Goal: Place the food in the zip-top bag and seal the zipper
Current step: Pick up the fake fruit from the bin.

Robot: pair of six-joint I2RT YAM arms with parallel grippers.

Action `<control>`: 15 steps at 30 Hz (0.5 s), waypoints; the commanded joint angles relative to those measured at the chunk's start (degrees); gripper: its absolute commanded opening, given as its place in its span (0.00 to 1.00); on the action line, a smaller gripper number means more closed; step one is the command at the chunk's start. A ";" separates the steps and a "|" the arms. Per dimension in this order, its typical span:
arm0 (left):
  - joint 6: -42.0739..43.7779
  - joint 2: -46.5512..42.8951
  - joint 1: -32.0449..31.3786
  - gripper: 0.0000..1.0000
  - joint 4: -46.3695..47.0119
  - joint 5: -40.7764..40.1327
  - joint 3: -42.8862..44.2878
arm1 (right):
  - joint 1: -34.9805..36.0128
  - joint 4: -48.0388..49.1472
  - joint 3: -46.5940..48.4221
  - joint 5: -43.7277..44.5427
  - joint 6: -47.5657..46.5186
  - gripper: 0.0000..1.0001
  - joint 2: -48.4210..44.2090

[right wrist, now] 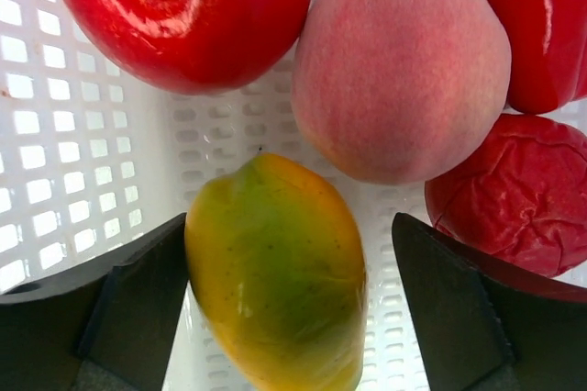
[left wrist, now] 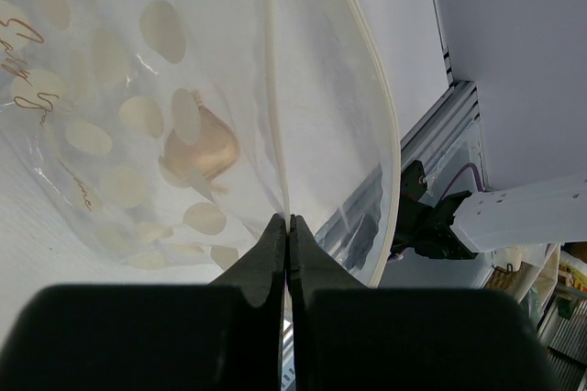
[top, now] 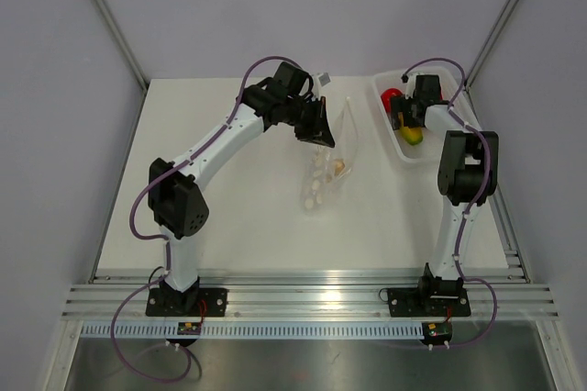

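The clear dotted zip-top bag point(top: 332, 160) lies mid-table, its mouth lifted toward the back. My left gripper point(top: 316, 125) is shut on the bag's mouth edge, pinching the zipper strip point(left wrist: 273, 88); a tan item point(left wrist: 204, 149) shows inside the bag. My right gripper point(top: 405, 121) is open, low in the white tray point(top: 383, 102). Its fingers straddle the yellow-green fruit point(right wrist: 275, 272); the left finger point(right wrist: 138, 304) touches it and the right one stands apart. A red tomato-like fruit point(right wrist: 183, 10), a peach point(right wrist: 404, 61) and other red fruits point(right wrist: 514, 194) lie beside it.
The tray stands at the back right, near the right wall. The right arm's base point(left wrist: 440, 221) shows through the bag in the left wrist view. An aluminium rail point(top: 303, 299) runs along the table's near edge.
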 commanded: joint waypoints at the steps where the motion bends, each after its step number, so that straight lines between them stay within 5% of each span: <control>1: -0.28 -2.58 -0.31 0.00 3.02 1.84 -0.13 | -0.20 -0.53 -0.55 2.34 3.24 0.91 -2.36; 6: -0.63 -2.85 -0.66 0.00 3.72 1.66 -0.30 | -0.20 0.69 -3.61 6.20 7.73 0.74 -7.79; 15: -2.21 1.98 -2.24 0.00 5.30 1.49 3.13 | -0.20 -0.44 -10.30 11.04 16.70 0.75 -21.43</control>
